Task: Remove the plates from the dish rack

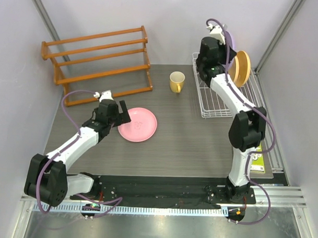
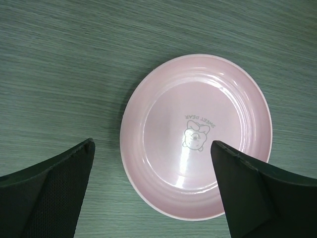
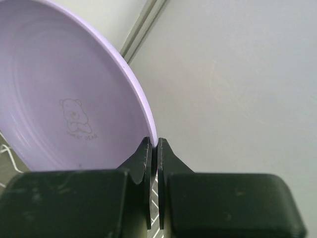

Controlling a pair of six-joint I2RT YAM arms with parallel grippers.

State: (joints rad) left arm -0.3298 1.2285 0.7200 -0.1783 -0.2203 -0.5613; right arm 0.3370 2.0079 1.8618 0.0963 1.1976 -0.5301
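On the left, my left jaws stand wide open just over the pink plate (image 2: 195, 136), which lies flat on the tabletop (image 1: 189, 146), already out of the dish rack (image 1: 214, 102). Nothing is between those fingers.

On the right, my right jaws are pinched tight on the rim of the lilac plate (image 3: 64, 99), holding it on edge, high above the rack's far end. An orange-yellow plate (image 1: 241, 67) stands upright in the rack just beside it; I cannot make out a second one.

The step in hand, I judge, is carrying the lilac plate out. An edge pinch on smooth plastic could let it pivot, so I should move slowly, lift clear of the prongs and the orange-yellow plate, then swing left and hand it to my left jaws, which should close on it before the right ones release. My left jaws should stay open, ready to take the lilac plate.
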